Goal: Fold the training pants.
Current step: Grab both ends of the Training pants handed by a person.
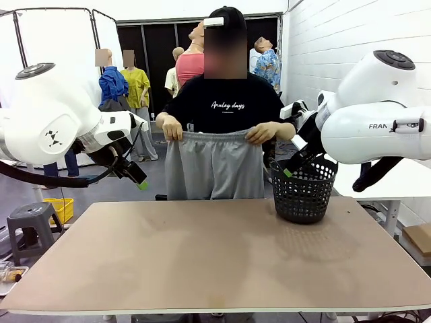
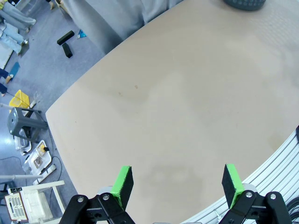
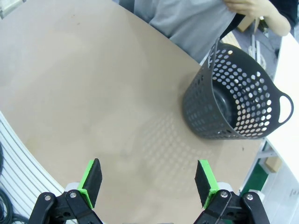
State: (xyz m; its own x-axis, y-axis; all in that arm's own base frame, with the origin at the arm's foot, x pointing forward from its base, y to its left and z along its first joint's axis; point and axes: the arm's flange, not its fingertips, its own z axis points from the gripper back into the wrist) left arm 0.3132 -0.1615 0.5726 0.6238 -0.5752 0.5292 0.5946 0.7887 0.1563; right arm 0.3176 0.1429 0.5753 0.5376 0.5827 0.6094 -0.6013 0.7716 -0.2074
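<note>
While a person [image 1: 225, 104] holds the grey training pants [image 1: 214, 165] up by the waistband [image 1: 214, 136] beyond the surface's [image 1: 202, 259] 12 o'clock edge, a black basket [image 1: 304, 192] stands at 2 o'clock; the left gripper [image 2: 177, 184] and right gripper [image 3: 149, 184] hover, jaws wide and empty.

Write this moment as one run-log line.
training pants: held up by person | black mesh basket: upright on table | left gripper: open, empty | right gripper: open, empty
</note>
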